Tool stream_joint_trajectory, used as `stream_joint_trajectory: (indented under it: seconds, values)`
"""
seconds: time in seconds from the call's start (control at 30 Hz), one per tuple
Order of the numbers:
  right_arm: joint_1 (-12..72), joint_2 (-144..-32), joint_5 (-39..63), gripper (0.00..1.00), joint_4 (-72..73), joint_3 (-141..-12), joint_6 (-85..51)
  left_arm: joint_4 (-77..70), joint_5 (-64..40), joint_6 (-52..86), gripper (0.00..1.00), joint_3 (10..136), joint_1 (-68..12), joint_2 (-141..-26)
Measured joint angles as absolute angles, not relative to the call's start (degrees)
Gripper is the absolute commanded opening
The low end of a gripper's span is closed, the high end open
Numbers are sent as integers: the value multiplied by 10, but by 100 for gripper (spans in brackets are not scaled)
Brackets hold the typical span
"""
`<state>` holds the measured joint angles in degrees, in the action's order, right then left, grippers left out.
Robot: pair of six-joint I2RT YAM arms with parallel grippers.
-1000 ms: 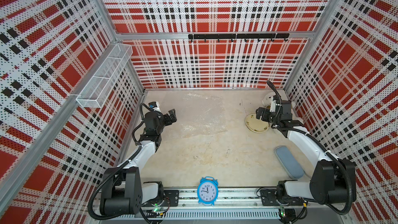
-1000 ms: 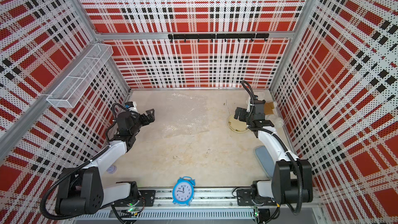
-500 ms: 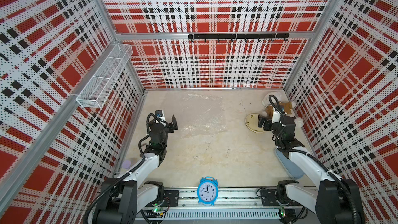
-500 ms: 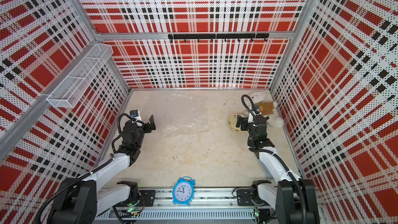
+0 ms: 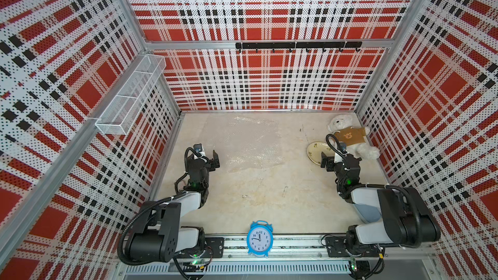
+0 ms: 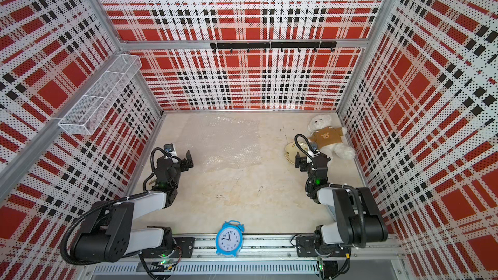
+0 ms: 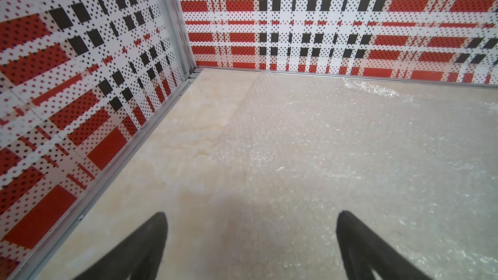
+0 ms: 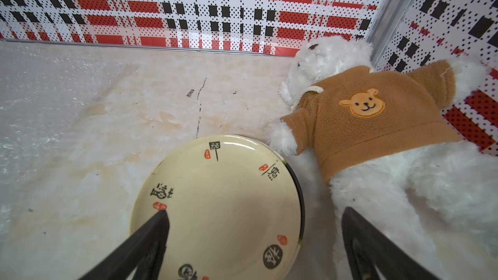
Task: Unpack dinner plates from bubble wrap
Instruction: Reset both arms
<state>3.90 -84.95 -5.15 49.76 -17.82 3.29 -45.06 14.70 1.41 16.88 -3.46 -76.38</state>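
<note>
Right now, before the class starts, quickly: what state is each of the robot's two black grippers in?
Left gripper: open, holding nothing.
Right gripper: open, holding nothing, jaws wide at the cream round plate with dark marks.

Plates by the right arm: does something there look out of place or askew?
Slightly. The cream plate sits off-centre on another plate, whose black rim peeks out on the bear's side. The teddy bear lies flat in the corner, one paw at the plates' edge, odd beside dinnerware. Nothing looks broken or spilled.
</note>
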Motion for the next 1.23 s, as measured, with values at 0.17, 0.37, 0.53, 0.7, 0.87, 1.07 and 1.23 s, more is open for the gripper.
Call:
stream_joint_trajectory:
  seconds: [0.17, 0.37, 0.53, 0.7, 0.87, 1.07, 1.23]
  values:
    - [39, -914, -46, 99, 559, -172, 46, -488, 129, 15, 99, 171, -23, -802]
    - [27, -914, -48, 100, 542, -208, 39, -529, 120, 13, 99, 179, -25, -863]
    - [11, -914, -49, 100, 526, -226, 29, -540, 134, 0, 99, 201, -46, -902]
    - [11, -914, -47, 100, 519, -226, 28, -546, 140, -4, 99, 212, -50, -902]
    - [11, -914, -46, 100, 515, -226, 28, -546, 143, -5, 99, 212, -50, -902]
    - [11, -914, -45, 100, 511, -227, 28, -546, 146, -5, 100, 212, -50, -902]
    - [11, -914, -43, 100, 503, -227, 28, -546, 148, -5, 99, 212, -50, -902]
